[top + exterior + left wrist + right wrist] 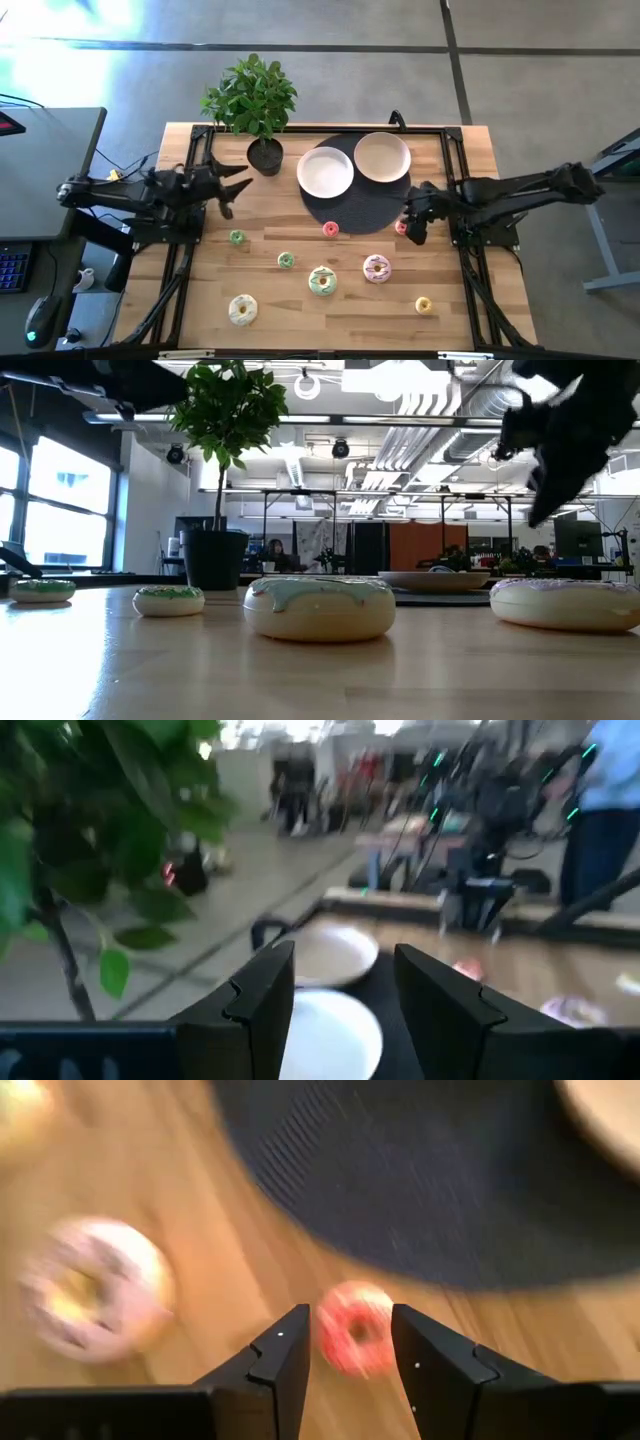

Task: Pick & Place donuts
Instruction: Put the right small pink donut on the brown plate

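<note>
Eight toy ring donuts lie flat on the wooden table. Near its front are the pale yellow (243, 309), green-cream (322, 281) and pink (376, 268) larger ones, plus an orange-yellow tiny one (424, 305). Farther back lie two green tiny ones (237, 237) (286, 260) and two pink-red tiny ones (331, 229) (401, 228). My right gripper (412, 222) is open and hangs just above the right pink-red donut (357, 1342), which shows between its fingertips (350, 1315). My left gripper (232, 190) is open, raised beside the plant pot.
A white plate (325, 171) and a cream plate (382, 157) sit on a dark round mat (355, 212) at the table's far middle. A potted plant (255, 100) stands at the far left, next to my left gripper. People show in the room behind.
</note>
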Available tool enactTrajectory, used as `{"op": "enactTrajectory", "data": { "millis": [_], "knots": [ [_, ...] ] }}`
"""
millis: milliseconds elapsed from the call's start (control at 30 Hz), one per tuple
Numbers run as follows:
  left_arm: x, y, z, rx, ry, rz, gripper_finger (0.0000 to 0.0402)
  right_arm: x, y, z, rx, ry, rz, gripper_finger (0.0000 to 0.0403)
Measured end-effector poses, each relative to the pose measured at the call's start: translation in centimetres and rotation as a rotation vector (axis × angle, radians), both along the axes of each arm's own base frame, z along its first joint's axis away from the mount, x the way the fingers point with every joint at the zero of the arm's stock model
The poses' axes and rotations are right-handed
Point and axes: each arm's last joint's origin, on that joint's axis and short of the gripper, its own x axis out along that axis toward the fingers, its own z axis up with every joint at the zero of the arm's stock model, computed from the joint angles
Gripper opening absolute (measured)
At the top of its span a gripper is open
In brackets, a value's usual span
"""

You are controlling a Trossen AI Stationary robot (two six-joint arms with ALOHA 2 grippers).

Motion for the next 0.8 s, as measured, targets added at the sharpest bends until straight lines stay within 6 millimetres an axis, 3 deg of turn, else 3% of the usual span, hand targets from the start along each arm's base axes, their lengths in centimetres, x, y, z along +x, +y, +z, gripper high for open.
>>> {"op": "enactTrajectory", "data": {
  "millis": [167, 333, 800],
  "knots": [
    [2.4, -0.2, -0.9, 0.007, 0.125, 0.016, 0.017, 0.2, 0.0, -1.9, 0.007, 0.201, -0.071, 0.0138],
    [3.8, -0.4, -1.9, 0.03, 0.207, 0.026, 0.017, 1.6, 0.1, -3.1, 0.001, 0.225, -0.072, 0.0138],
    [4.1, -0.4, -1.7, 0.089, 0.21, 0.027, 0.017, 3.8, 0.1, -6.9, -0.033, 0.362, -0.081, 0.0135]
  ]
}}
